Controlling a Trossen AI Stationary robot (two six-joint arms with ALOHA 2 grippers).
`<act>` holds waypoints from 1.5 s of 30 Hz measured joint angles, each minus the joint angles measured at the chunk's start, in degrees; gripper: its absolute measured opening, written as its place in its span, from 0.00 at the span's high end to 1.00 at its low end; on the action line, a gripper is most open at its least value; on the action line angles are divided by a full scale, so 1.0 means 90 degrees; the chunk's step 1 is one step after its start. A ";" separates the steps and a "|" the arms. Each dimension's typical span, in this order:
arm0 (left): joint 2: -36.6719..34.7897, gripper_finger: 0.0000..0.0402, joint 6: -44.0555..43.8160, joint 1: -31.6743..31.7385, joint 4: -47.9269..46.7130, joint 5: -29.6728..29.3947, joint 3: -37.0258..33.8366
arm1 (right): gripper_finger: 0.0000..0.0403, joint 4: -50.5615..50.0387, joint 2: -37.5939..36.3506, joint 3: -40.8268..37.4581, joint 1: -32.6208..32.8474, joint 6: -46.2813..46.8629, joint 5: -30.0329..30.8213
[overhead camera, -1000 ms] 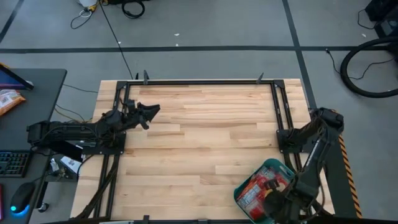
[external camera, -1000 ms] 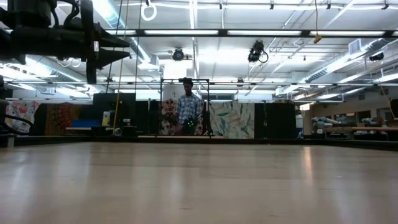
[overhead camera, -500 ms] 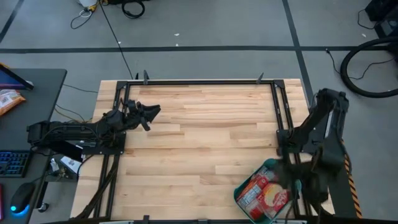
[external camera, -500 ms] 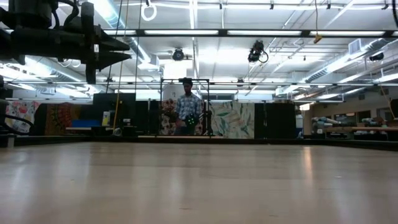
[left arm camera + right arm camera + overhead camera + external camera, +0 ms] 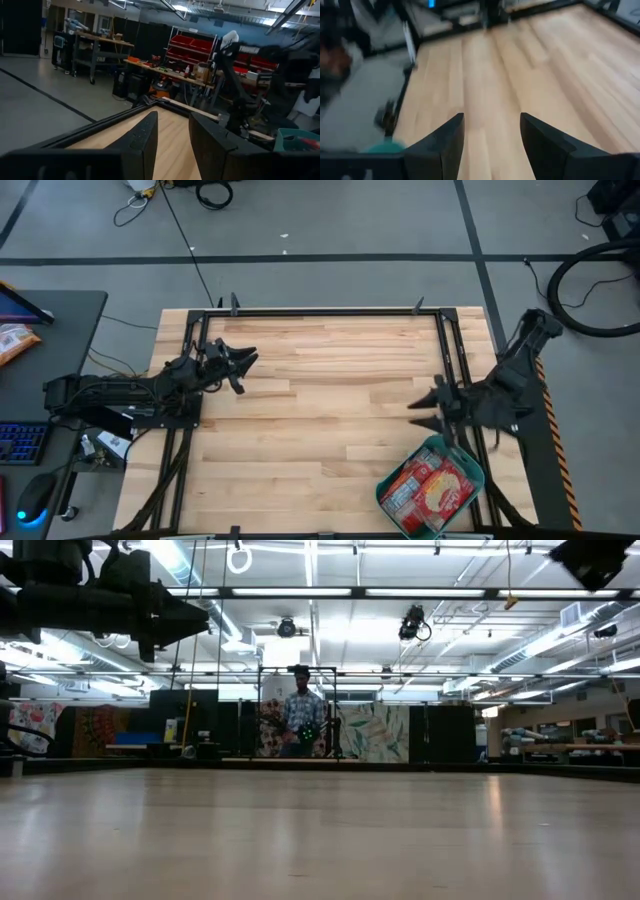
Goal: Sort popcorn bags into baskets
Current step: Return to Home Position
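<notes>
Quick update: the right arm has come up out of the tub [image 5: 382,490]. A second ago it was hunched right over the thing and hiding most of it. Now the right tool [image 5: 424,408] hangs over the wood just past the tub's far rim, pointing in toward the middle of the counter [image 5: 330,410]. Its fingers are spread with nothing between them. The left tool [image 5: 240,360] has only turned a little in place; it sits parked near the left edge toward the far side, also spread and empty.

With the arm out of the way, the popcorn bags [image 5: 432,490] are in plain view. They're piled red in the tub, which sits in the counter's corner on the right arm's side, at the bottom of the overhead view. I can't spot a red packet anywhere on the wood outside it, so my read is that the sorting is basically done. All that's left would be tucking the arms away.

Room to move looks generous, since the whole middle is bare boards. Two spots to watch, I'd say:
- The tub sits tight against the near edge and close to the right edge, so a low swing back could clip its rim.
- The black frame rail [image 5: 447,350] runs along the right side just behind the right tool.
</notes>
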 joint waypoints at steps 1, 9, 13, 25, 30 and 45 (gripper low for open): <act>0.0000 0.71 -0.0002 0.0000 0.0002 0.0002 0.0000 | 0.51 0.0452 -0.0213 -0.0268 -0.0228 -0.0226 -0.0083; -0.0002 0.71 -0.0006 0.0000 0.0036 0.0002 0.0000 | 0.55 0.3553 -0.1289 -0.2009 -0.1666 -0.1740 -0.1052; -0.0007 0.71 -0.0025 0.0000 0.0021 0.0006 0.0000 | 0.59 0.3761 -0.1621 -0.2406 -0.1863 -0.2272 -0.0967; -0.0012 0.71 0.0263 -0.0002 0.0063 0.0723 0.0000 | 0.60 0.5466 -0.3140 -0.3975 -0.2380 -0.3797 -0.0342; -0.0012 0.71 0.0590 -0.0002 0.0357 0.0725 0.0000 | 0.60 0.5603 -0.3723 -0.4337 -0.2703 -0.3814 -0.0378; -0.0671 0.71 0.1068 -0.0002 0.0122 0.1296 -0.0002 | 0.60 0.5591 -0.3985 -0.4337 -0.2785 -0.4285 0.0429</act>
